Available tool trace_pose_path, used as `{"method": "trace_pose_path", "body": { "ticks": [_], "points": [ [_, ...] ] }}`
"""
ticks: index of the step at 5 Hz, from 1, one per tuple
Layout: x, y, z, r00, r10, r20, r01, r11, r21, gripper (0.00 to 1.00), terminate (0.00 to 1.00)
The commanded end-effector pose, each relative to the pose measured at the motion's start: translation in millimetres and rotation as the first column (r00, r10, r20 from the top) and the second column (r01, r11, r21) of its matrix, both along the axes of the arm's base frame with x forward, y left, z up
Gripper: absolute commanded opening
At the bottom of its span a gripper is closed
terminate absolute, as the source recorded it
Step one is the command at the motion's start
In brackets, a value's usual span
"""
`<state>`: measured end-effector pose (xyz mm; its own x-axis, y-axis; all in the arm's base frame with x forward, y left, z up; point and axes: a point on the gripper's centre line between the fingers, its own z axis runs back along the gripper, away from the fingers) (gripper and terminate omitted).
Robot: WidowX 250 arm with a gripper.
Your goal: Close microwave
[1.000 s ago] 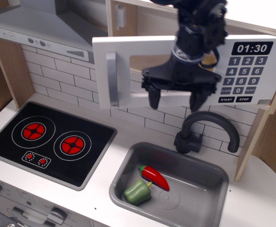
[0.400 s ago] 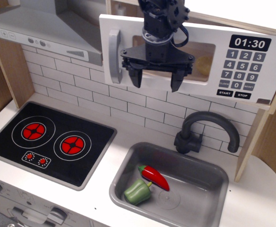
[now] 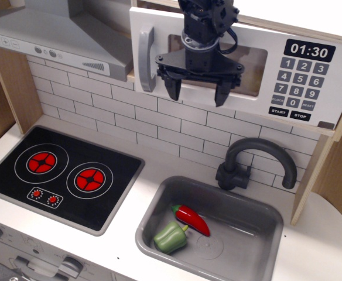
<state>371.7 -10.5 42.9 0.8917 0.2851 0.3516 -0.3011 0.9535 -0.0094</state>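
The microwave [image 3: 303,76] is a light-wood box high on the back wall, with a dark keypad and a black clock display reading 01:30. Its white door [image 3: 159,91] with a grey bar handle [image 3: 146,58] and clear window lies nearly flat against the box front. My black gripper [image 3: 198,89] hangs in front of the door's window, fingers pointing down, open and empty. I cannot tell whether it touches the door.
A grey slanted range hood [image 3: 54,35] is at the upper left. A black two-burner hob [image 3: 62,175] lies at the left. A grey sink [image 3: 264,257] holds a red chilli [image 3: 191,218] and a green pepper [image 3: 171,236]. A black tap [image 3: 247,164] stands behind it.
The door has swung from partly open to nearly flat against the box. My gripper moved left, then back toward the wall and up with the door, staying open.
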Motion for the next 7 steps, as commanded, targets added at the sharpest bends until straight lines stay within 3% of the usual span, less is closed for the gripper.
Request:
{"method": "trace_pose_path", "body": {
  "ticks": [1, 3, 6, 7],
  "points": [
    [20.9, 6.5, 24.5, 0.995, 0.013, 0.095, -0.015, 1.000, 0.019, 1.00, 0.00],
    [26.3, 10.9, 28.3, 0.986, 0.035, 0.164, -0.040, 0.999, 0.029, 1.00, 0.00],
    [28.6, 11.9, 27.8, 0.986, 0.055, 0.160, -0.060, 0.998, 0.027, 1.00, 0.00],
    [28.6, 11.9, 27.8, 0.986, 0.055, 0.160, -0.060, 0.998, 0.027, 1.00, 1.00]
  ]
}}
